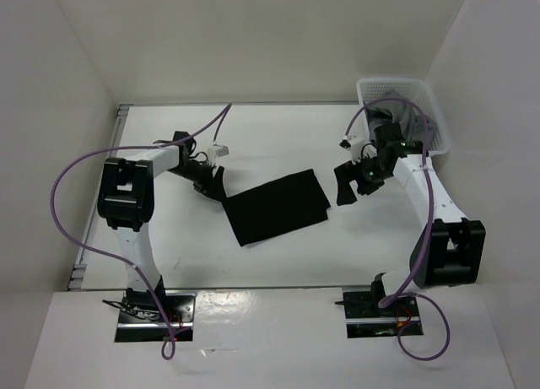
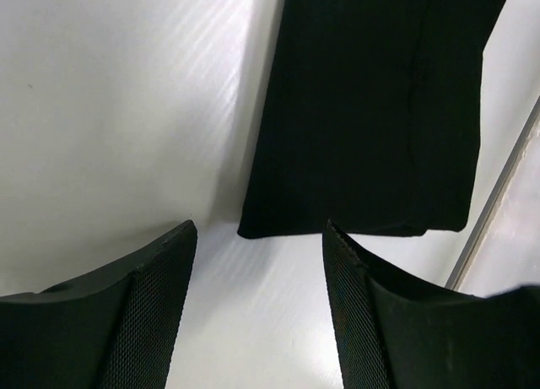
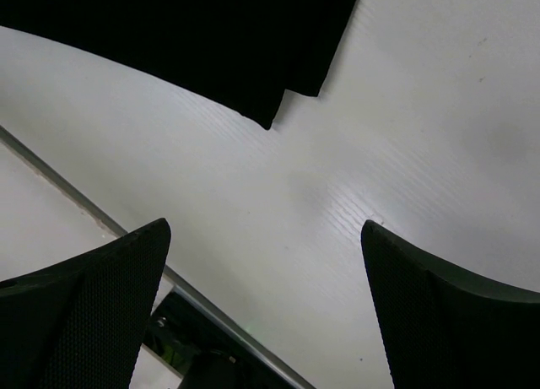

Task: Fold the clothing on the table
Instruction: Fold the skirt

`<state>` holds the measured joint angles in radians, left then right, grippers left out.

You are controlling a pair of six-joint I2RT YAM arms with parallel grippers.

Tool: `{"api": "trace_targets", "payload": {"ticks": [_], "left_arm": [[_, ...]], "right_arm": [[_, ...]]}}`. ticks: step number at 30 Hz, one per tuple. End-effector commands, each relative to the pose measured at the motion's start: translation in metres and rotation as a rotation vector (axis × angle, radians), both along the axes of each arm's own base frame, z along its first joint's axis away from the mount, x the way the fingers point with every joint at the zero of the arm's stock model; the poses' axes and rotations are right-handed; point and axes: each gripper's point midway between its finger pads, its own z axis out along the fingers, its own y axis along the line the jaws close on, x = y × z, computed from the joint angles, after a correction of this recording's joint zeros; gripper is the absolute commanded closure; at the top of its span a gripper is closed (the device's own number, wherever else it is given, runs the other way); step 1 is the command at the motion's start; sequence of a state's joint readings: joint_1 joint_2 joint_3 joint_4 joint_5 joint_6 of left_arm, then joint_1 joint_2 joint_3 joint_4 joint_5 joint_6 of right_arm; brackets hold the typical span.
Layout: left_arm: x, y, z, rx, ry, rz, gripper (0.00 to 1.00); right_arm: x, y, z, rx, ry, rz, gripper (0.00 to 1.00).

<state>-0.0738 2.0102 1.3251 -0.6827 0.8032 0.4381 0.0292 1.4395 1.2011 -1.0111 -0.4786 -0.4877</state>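
Mesh-padded left gripper (image 2: 260, 229) beside flat rectangular clothing (image 2: 371, 110) (soft, black)

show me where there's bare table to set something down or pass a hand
Bare table runs behind the clothing along the far edge, and in front of it along the near edge. Crowded: both sides of the clothing, by the left gripper and right gripper, and the basket corner.

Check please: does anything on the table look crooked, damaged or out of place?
The plain black soft fabric garment lies flat but askew to the edges of the large white table. In the right wrist view its layers do not line up at one corner. Nothing looks spilled or torn.
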Motion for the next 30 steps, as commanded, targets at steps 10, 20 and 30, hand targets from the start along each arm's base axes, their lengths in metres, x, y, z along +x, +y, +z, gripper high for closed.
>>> {"api": "trace_targets", "payload": {"ticks": [10, 20, 30], "left_arm": [[-0.009, -0.008, -0.017, -0.008, 0.062, -0.038, 0.58], [-0.017, -0.008, -0.024, 0.013, 0.073, -0.053, 0.87], [-0.020, -0.005, -0.024, 0.040, 0.106, -0.016, 1.00]], "right_arm": [[0.007, 0.007, -0.004, 0.046, 0.024, 0.021, 0.02], [0.013, 0.013, -0.010, 0.081, 0.064, 0.039, 0.02], [0.042, 0.030, -0.038, 0.147, 0.126, 0.031, 0.04]]}}
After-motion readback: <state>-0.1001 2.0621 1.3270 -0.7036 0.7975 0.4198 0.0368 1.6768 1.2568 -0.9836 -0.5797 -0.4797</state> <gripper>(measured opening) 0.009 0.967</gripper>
